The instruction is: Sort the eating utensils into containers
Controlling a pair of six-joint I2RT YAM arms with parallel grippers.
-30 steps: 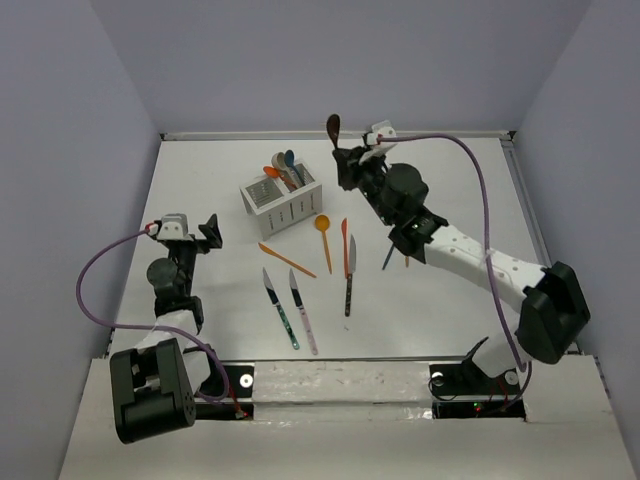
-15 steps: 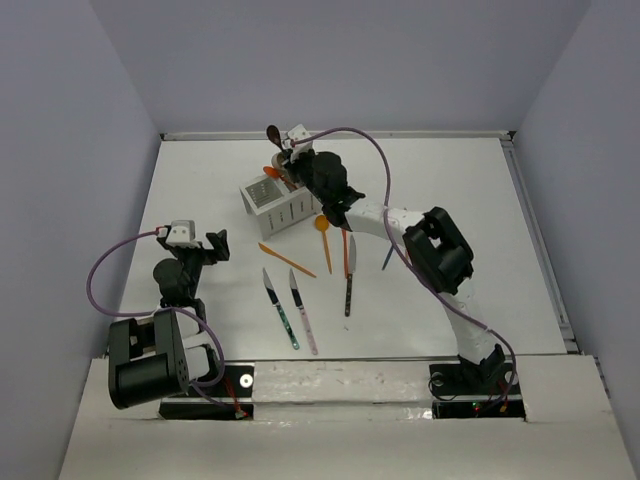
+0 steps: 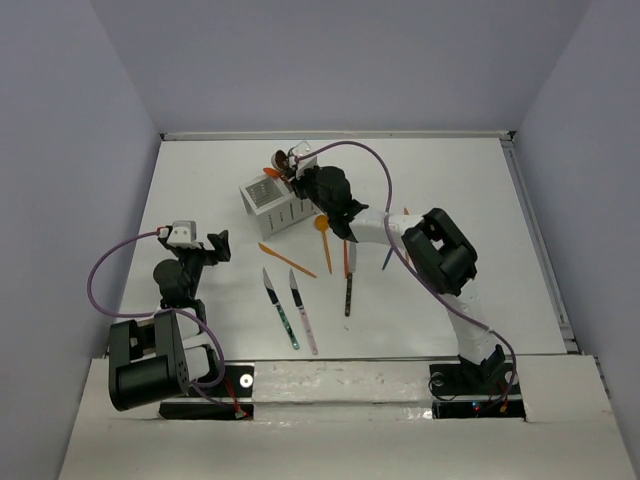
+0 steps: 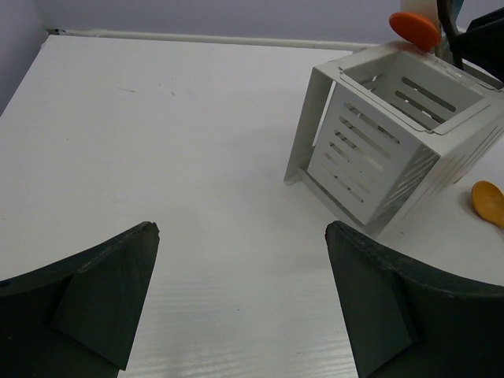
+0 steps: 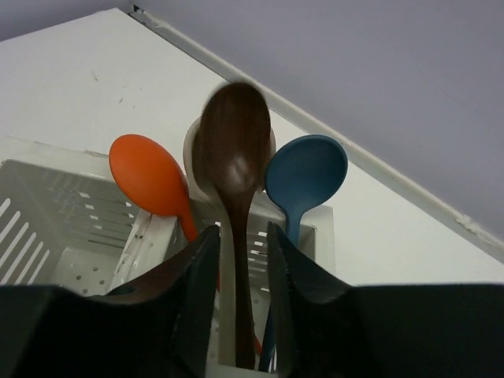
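The white caddy [image 3: 272, 203] [image 4: 394, 146] [image 5: 47, 216] stands at the back of the table. My right gripper [image 3: 296, 172] [image 5: 242, 228] hovers over its far compartment, jaws slightly open on either side of a brown spoon [image 5: 236, 157] [image 3: 277, 158] that stands in that compartment. A blue spoon [image 5: 307, 169], an orange spoon [image 5: 150, 177] [image 4: 413, 28] and a beige one [image 5: 190, 153] stand there too. The nearer compartment looks empty. My left gripper [image 3: 215, 245] [image 4: 240, 228] is wide open with nothing in it, low over bare table to the caddy's left.
Loose utensils lie in front of the caddy: an orange spoon [image 3: 322, 226] [image 4: 488, 201], two orange knives [image 3: 287, 260] [image 3: 345, 248], a dark-handled knife [image 3: 349, 285], two light-bladed knives [image 3: 280, 308] [image 3: 303, 315] and a blue piece [image 3: 388, 258] beside the right arm.
The right arm swung left with the brown spoon from beside the caddy to over it, lowered the spoon into the far compartment, and its jaws have parted. The left arm barely moved.
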